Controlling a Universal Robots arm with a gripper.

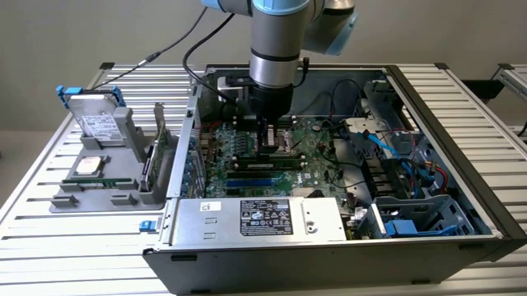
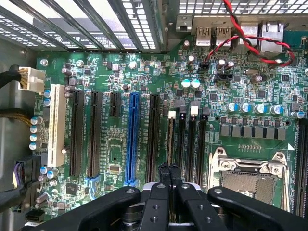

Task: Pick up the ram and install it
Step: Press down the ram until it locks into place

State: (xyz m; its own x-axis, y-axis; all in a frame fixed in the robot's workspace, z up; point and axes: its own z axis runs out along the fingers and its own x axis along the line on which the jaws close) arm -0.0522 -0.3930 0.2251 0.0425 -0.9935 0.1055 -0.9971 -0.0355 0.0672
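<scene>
While seated, ram [image 1: 270, 164] under gripper [image 1: 269, 147].

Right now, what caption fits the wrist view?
Shut gripper pressing the ram into a motherboard slot.

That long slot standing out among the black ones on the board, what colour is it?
Bright blue; the slot shows best in the wrist view, between black slots on the green motherboard.
</scene>
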